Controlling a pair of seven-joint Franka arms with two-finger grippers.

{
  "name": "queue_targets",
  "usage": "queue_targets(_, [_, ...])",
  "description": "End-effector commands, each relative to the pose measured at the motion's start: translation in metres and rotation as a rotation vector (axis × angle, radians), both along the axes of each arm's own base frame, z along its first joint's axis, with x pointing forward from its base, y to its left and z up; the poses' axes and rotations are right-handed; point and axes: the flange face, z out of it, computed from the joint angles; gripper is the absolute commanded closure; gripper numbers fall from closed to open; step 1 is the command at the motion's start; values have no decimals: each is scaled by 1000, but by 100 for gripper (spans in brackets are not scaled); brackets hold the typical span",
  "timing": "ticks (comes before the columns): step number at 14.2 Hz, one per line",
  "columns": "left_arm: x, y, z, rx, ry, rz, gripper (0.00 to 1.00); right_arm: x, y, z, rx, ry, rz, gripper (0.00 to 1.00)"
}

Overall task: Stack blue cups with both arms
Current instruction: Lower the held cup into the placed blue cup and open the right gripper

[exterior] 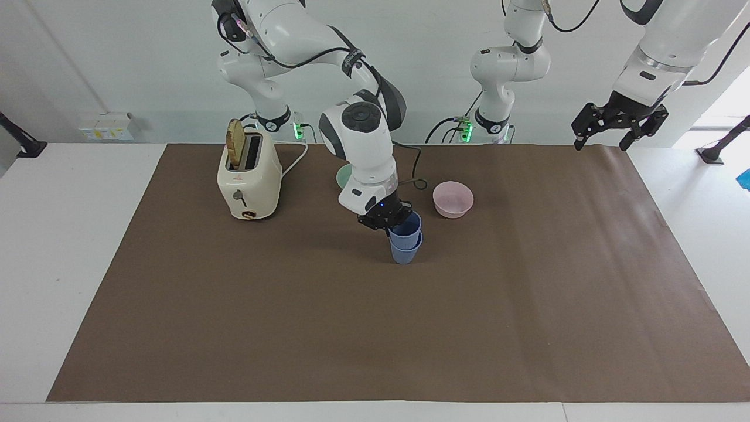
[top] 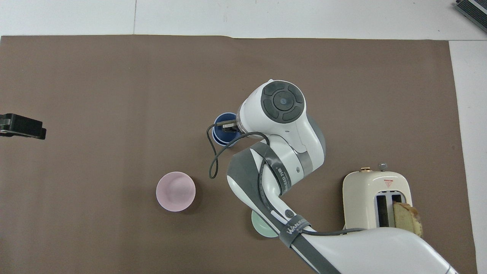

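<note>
Two blue cups stand mid-mat: the upper blue cup [exterior: 408, 225] sits nested in the lower blue cup [exterior: 404, 252], which stands on the brown mat. My right gripper [exterior: 391, 219] is shut on the upper cup's rim, on the side toward the toaster. In the overhead view the cups [top: 222, 133] show as one blue ring beside the right gripper [top: 229, 126], partly under the arm. My left gripper [exterior: 614, 128] is open and empty, raised over the mat's edge at the left arm's end; it waits there and also shows in the overhead view [top: 23, 126].
A pink bowl [exterior: 453, 198] sits beside the cups, nearer to the robots. A mint-green bowl [exterior: 344, 175] lies partly hidden by the right arm. A cream toaster [exterior: 248, 179] with a bread slice stands toward the right arm's end.
</note>
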Motion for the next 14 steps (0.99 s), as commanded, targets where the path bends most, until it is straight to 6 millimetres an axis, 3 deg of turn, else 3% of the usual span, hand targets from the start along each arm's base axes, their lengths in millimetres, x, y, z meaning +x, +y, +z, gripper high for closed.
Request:
queue_targets(1, [-3, 3, 3, 11, 7, 2, 0, -1, 4, 2, 10, -9, 18, 85])
queue_targets(2, [-3, 2, 3, 11, 7, 0, 0, -2, 4, 1, 9, -6, 17, 16])
queue_targets(3, [-3, 2, 3, 10, 7, 0, 0, -3, 4, -2, 1, -5, 21, 0])
queue_targets(7, [-3, 3, 3, 10, 7, 2, 0, -7, 10, -3, -2, -2, 32, 0])
queue_targets(10, [-3, 2, 3, 11, 7, 0, 0, -5, 2, 3, -36, 3, 40, 0])
queue_targets(12, [-3, 3, 3, 11, 7, 2, 0, -5, -20, 27, -73, 13, 44, 0])
queue_targets(14, [-3, 3, 3, 10, 7, 2, 0, -3, -58, 59, -109, 28, 76, 0])
